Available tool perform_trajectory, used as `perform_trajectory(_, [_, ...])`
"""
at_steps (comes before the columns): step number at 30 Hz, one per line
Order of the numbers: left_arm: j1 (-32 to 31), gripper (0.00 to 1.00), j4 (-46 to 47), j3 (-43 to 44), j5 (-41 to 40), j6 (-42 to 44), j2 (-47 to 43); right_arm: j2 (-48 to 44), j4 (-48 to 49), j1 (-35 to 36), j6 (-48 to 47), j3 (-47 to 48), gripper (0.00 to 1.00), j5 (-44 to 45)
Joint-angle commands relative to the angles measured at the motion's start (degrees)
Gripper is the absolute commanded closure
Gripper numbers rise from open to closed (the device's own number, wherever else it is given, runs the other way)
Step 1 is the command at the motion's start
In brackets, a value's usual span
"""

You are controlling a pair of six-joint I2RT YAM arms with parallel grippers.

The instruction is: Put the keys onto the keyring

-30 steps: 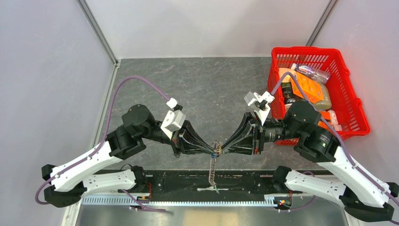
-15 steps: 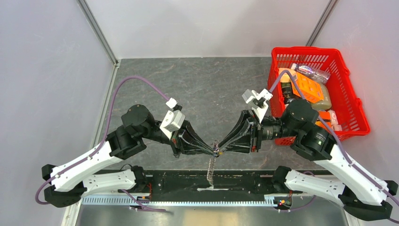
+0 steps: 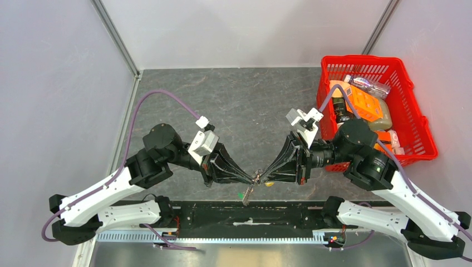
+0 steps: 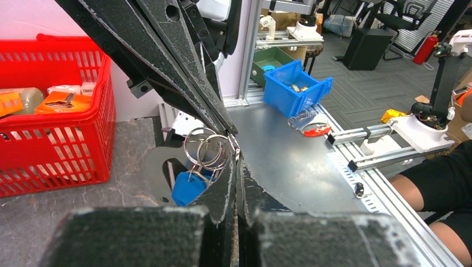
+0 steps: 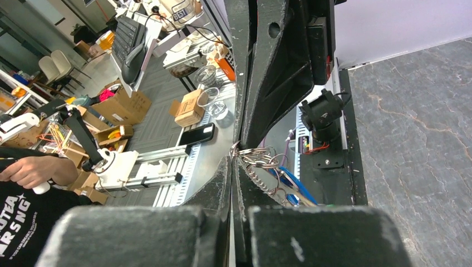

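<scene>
Keyring [image 4: 209, 150]: silver loops held aloft above the near middle of the worktop [image 3: 245, 105], its twisted chain [image 3: 249, 192] hanging with its long axis running from the loops toward the near edge and the green tag [image 3: 240, 195] at the low end; a blue-capped key [image 4: 186, 190] dangles under the loops. Left end effector [image 4: 237, 167]: fingers pressed together, clamped on the rim of the loops. Right end effector [image 5: 234, 164]: fingers also together, tip to tip with the left one and touching the loops, though an actual pinch on the wire cannot be made out.
</scene>
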Motion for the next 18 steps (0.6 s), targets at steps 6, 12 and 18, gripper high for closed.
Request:
perform_trajectory(6, [0.0,0.98,5.0,0.0,0.2,-1.7,-1.1,0.7,1.5,1.6,-0.5,-0.5,1.00,1.6])
perform_trajectory(12, [-0.1,0.98,5.2,-0.8,-1.5,-2.1,-2.3,-1.1,1.9,1.9,-0.5,-0.8,1.00,3.8])
perform_trajectory(18, [-0.1,0.98,8.4,-3.9,-6.8,-2.7,-5.5,-3.0,5.7,2.0,2.0,-2.3,1.00,7.8])
